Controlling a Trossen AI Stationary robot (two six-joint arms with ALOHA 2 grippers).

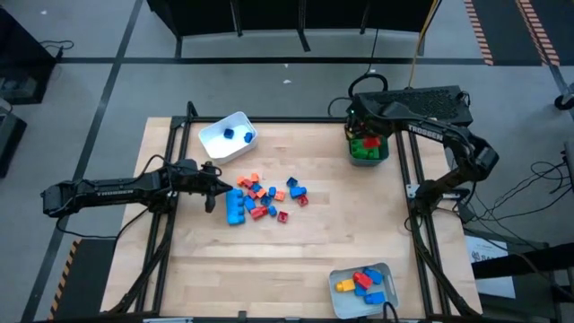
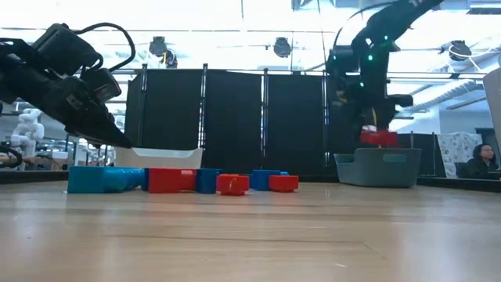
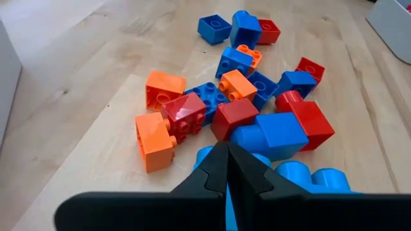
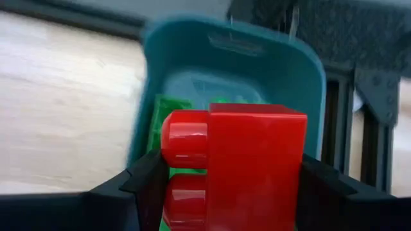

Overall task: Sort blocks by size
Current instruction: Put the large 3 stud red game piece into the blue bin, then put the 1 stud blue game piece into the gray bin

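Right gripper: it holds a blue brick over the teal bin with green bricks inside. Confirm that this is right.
Not quite: the brick in the right gripper is red, not blue, as the right wrist view shows. The rest stands: it is held over the teal bin, with green bricks inside.

Red block (image 4: 253, 168) between jaws, above teal tray (image 4: 192, 48)

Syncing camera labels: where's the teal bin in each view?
High view: teal bin at the table's far right corner, under the right gripper.
Low view: right of centre, the red block held just above it.
Left wrist view: not in it.
Right wrist view: fills the middle, behind the red block in the jaws.
Shared landmark: that red block held over the bin.
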